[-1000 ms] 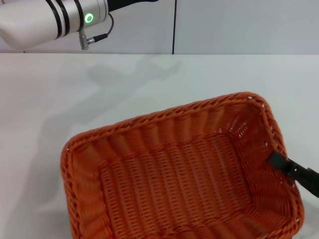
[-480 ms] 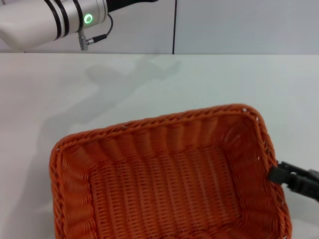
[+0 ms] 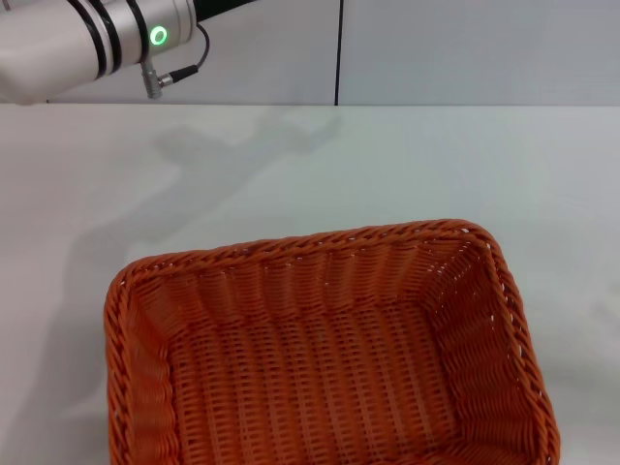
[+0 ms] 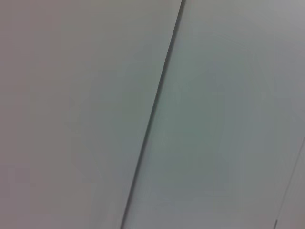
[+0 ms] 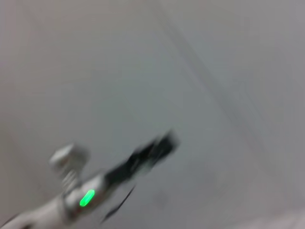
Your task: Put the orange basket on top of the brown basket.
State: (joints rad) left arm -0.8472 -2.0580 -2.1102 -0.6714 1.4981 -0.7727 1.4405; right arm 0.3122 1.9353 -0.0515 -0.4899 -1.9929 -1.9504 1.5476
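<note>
right gripper: not showing in the head view, so can't tell whether it's apart or together.
orange basket (image 3: 320, 358): sitting nearest the camera, open side up, running off the lower edge (interior empty, weave visible).
table (image 3: 407, 165): white surface stretching beyond the basket.
left arm (image 3: 87, 44): hanging raised at far upper left with a green light showing; its gripper (image 5: 159, 145) is appearing blurred in the right wrist view, fingers unreadable.
</note>
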